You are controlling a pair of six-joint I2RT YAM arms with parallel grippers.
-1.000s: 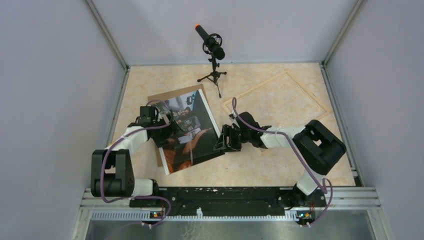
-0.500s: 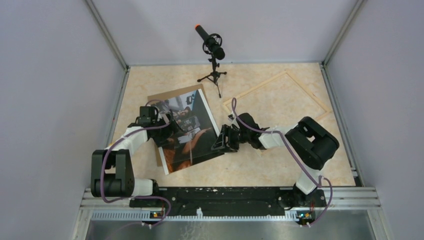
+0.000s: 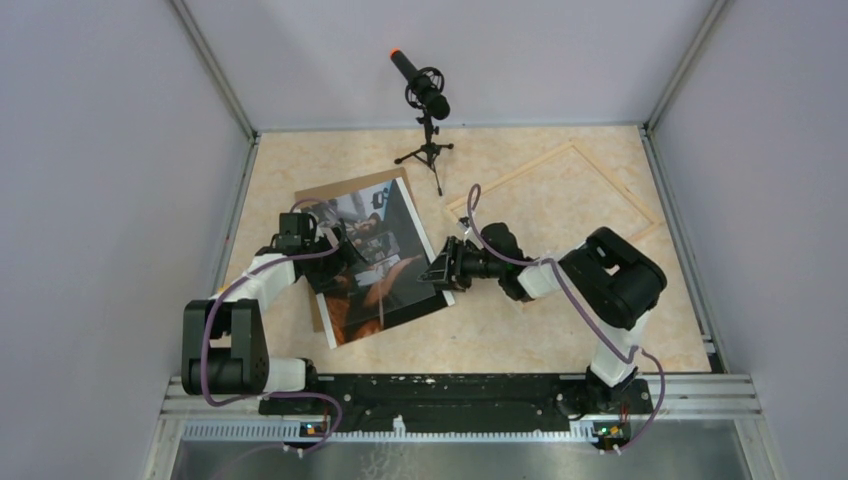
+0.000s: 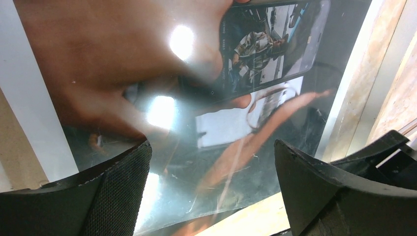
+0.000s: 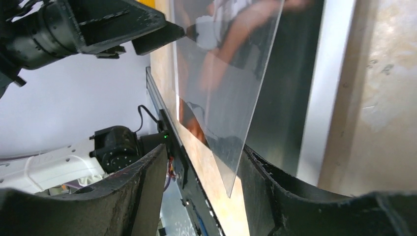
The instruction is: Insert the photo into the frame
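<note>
The photo (image 3: 375,265), dark with white margins, lies tilted at centre-left on the table, and fills the left wrist view (image 4: 196,73). A clear glossy sheet (image 5: 231,98) stands up off the photo (image 5: 290,98), its corner between the jaws of my open right gripper (image 5: 204,162), touching neither. That gripper (image 3: 437,272) is at the photo's right edge. My left gripper (image 3: 340,252) is open, low over the photo's left part (image 4: 210,162). The pale wood frame (image 3: 510,177) lies empty at the back right.
A brown board (image 3: 318,194) lies under the photo, showing at its far and left edges. A microphone on a small tripod (image 3: 428,105) stands at the back centre. Grey walls close in the beige table (image 3: 560,330) on three sides.
My right gripper has moved left and slightly away, up to the photo's right edge, and its elbow has swung left. My left arm has not moved.
</note>
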